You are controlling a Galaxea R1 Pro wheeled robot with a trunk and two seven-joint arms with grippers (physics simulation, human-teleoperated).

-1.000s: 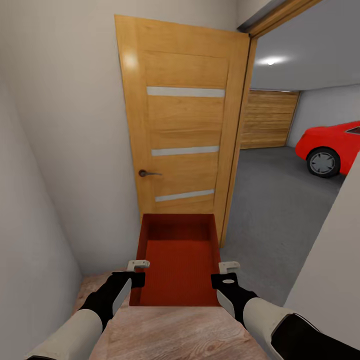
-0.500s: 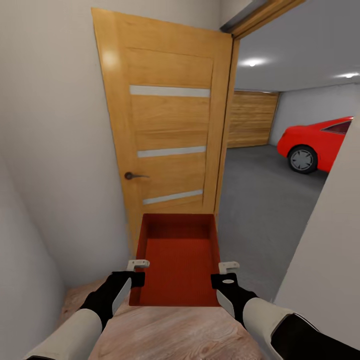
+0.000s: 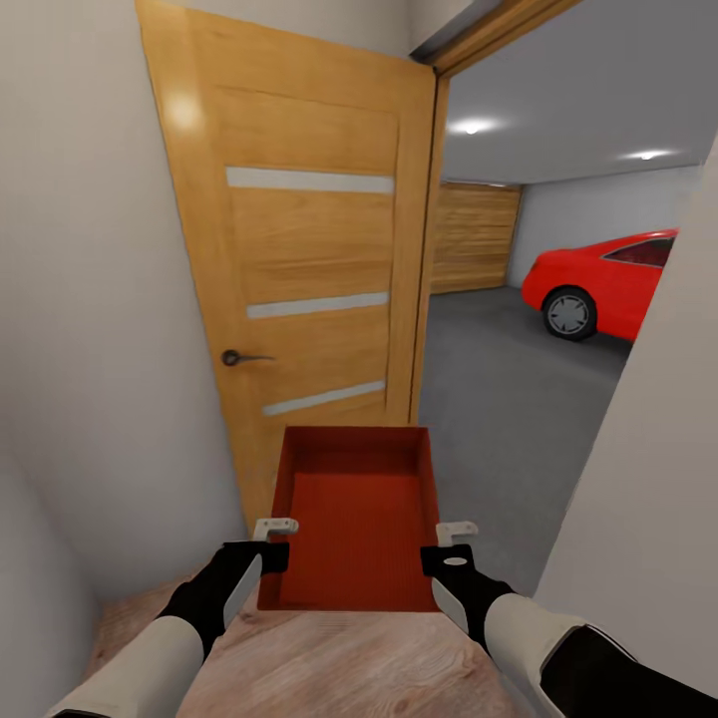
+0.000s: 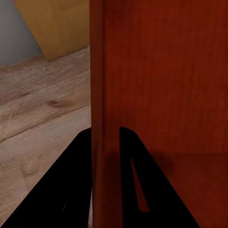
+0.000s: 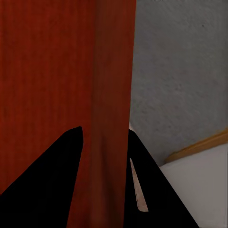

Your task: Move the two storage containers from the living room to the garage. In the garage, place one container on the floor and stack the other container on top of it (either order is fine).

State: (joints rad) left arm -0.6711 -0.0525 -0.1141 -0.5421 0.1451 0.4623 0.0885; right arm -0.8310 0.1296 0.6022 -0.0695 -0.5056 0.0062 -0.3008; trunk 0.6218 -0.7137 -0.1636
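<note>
The red-orange rectangular open-topped bin (image 3: 351,519) hangs in front of the open orange-brown wooden door (image 3: 299,279), the left claw (image 3: 274,527) clenched on its left wall, the right claw (image 3: 457,534) clenched on its right wall, above light wood plank floor (image 3: 349,663)

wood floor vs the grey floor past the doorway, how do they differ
The wood floor is light tan planks with visible grain; the garage floor is plain speckled grey. The wood floor lies under the robot's arms on this side of the door; the garage floor stretches beyond it, with a red car on it. Both look flat.
</note>
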